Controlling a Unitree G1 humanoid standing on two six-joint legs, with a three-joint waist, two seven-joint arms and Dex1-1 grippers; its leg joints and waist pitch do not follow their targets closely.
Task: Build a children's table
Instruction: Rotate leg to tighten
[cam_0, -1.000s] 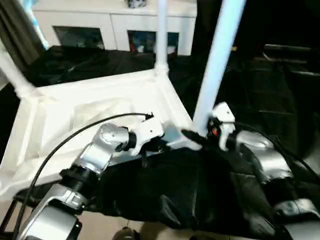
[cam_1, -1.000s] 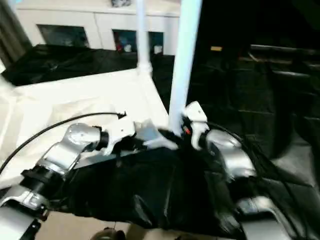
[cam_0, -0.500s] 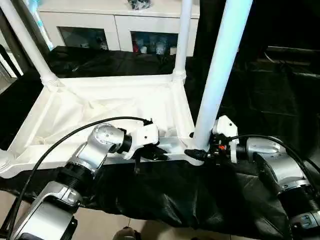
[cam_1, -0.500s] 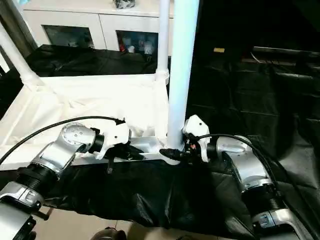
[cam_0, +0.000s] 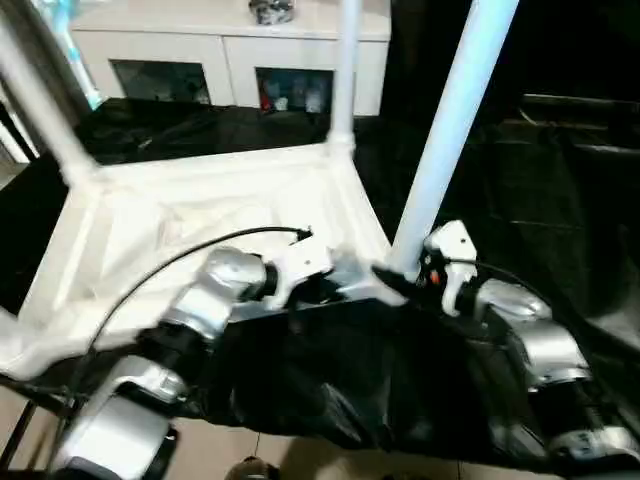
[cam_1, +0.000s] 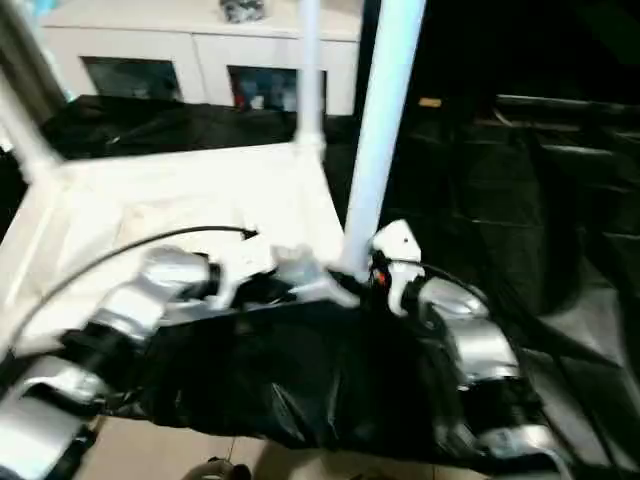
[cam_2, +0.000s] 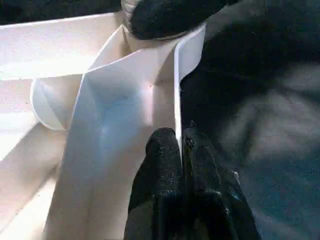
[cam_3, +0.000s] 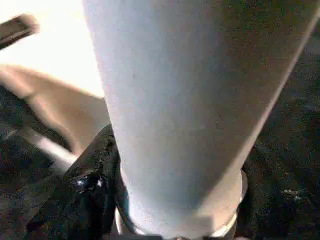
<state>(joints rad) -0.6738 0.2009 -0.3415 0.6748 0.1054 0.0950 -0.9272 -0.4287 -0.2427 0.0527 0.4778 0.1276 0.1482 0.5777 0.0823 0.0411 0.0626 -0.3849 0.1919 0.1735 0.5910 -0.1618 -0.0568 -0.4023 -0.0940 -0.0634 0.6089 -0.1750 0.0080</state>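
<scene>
The white tabletop (cam_0: 200, 215) lies underside up on black cloth. Legs stand in its corner sockets: one at the near right (cam_0: 450, 130), one at the far right (cam_0: 347, 70), one at the far left (cam_0: 35, 100). My left gripper (cam_0: 325, 290) is at the near rim, close to the near right corner. In the left wrist view its fingers (cam_2: 165, 155) are shut on the thin rim wall (cam_2: 176, 90). My right gripper (cam_0: 395, 275) holds the base of the near right leg, and a black finger (cam_3: 95, 170) presses on the leg (cam_3: 185, 100) just above its socket.
A white cabinet with glass doors (cam_0: 230, 60) stands at the back. Black cloth (cam_0: 330, 390) covers the work surface and drapes over its near edge, with light floor (cam_0: 300, 460) below. A black cable (cam_0: 180, 255) arcs over my left forearm.
The whole picture has swung, so the camera moved. Both grippers keep their places, the left on the near rim and the right at the leg's base.
</scene>
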